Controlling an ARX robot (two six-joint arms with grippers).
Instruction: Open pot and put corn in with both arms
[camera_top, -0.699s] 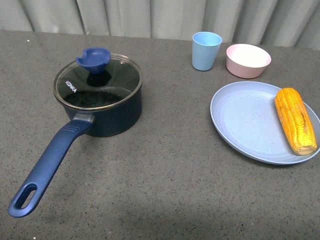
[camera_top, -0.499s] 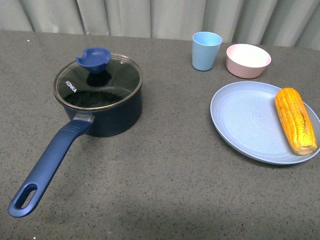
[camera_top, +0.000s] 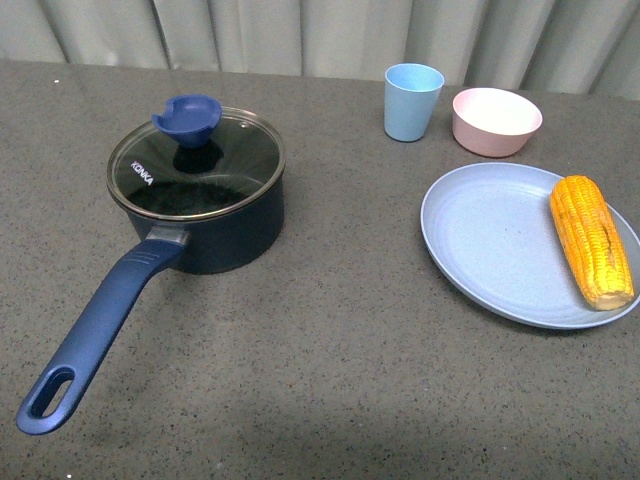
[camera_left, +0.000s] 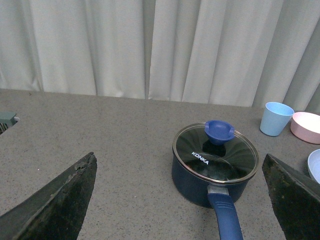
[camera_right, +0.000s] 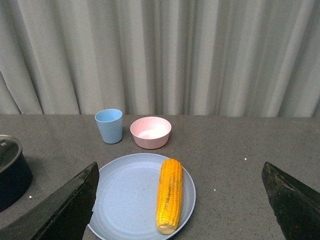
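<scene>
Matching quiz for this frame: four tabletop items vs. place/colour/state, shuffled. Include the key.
Items:
1. corn
2. lid
3. cup
4. bowl

States:
A. pink, empty
B. lying on the blue plate
C. sitting closed on the pot
D. light blue, upright

Pairs: 1-B, 2-C, 3-D, 4-A

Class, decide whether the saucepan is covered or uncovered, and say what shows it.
Covered. The glass lid sits level on the rim of the pot, its blue knob upward, in the front and left wrist views.
</scene>
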